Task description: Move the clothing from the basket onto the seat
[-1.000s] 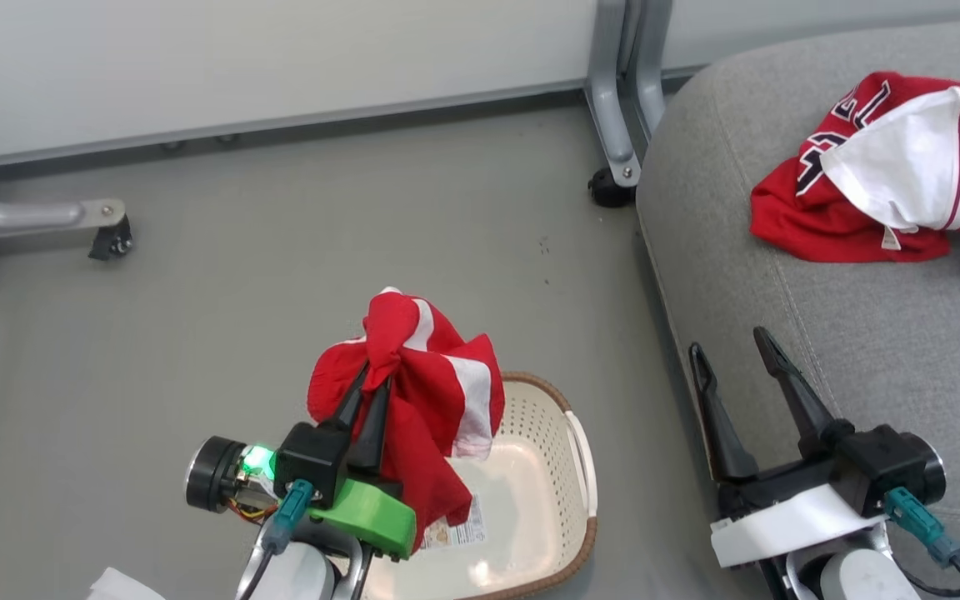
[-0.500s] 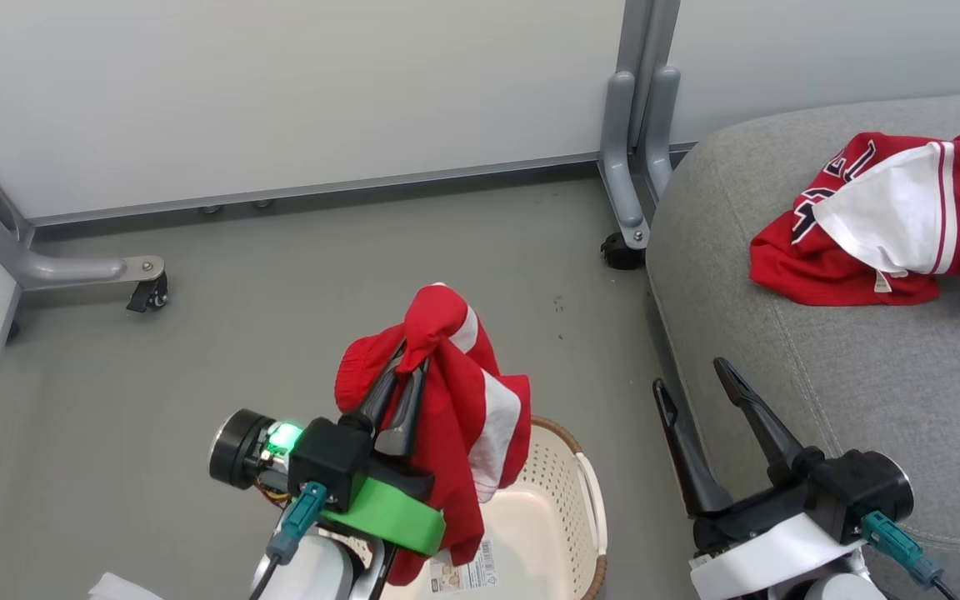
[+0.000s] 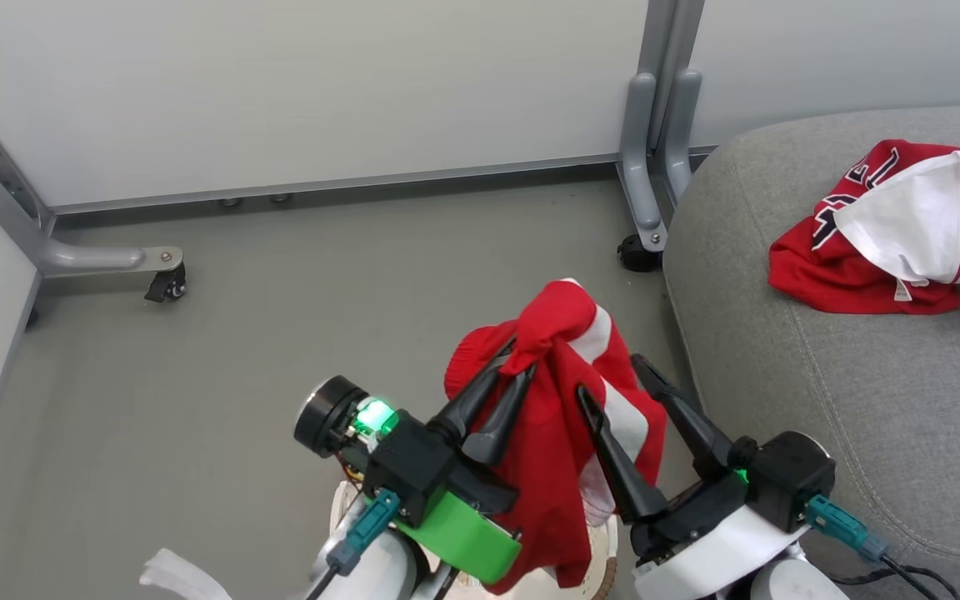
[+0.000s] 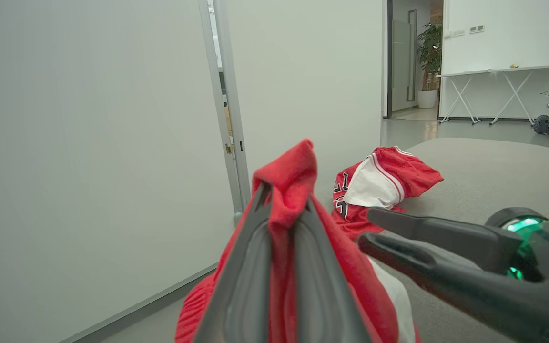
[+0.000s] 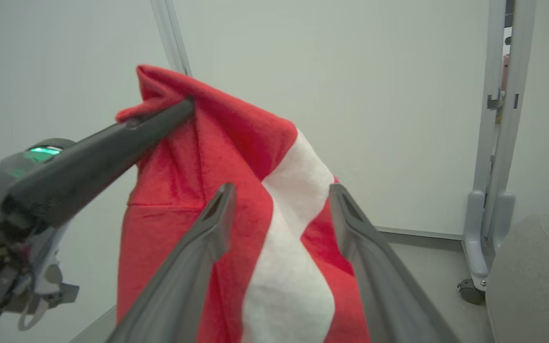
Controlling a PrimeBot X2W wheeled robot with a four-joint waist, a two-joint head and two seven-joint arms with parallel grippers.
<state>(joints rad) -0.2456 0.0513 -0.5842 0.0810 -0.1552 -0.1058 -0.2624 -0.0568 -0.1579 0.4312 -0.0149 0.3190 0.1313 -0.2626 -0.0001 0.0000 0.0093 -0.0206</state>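
Left end effector (image 3: 523,358) clamped on the dangling red shorts (image 3: 559,446), right end effector (image 3: 609,375) wide open beside them, seat (image 3: 822,400) off right

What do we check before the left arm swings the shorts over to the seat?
1. Grip: left gripper jaws shut on the shorts, cloth pinched near the tips: ok.
2. Clearance: the shorts' hem hangs over the basket, which is mostly hidden behind it: cannot tell.
3. Snag: right gripper jaws open, close against the hanging cloth; whether they touch it: cannot tell.
4. Drop zone: bare cushion on the seat in front of the jersey: ok.
5. First garment: the jersey lies wholly on the seat: ok.
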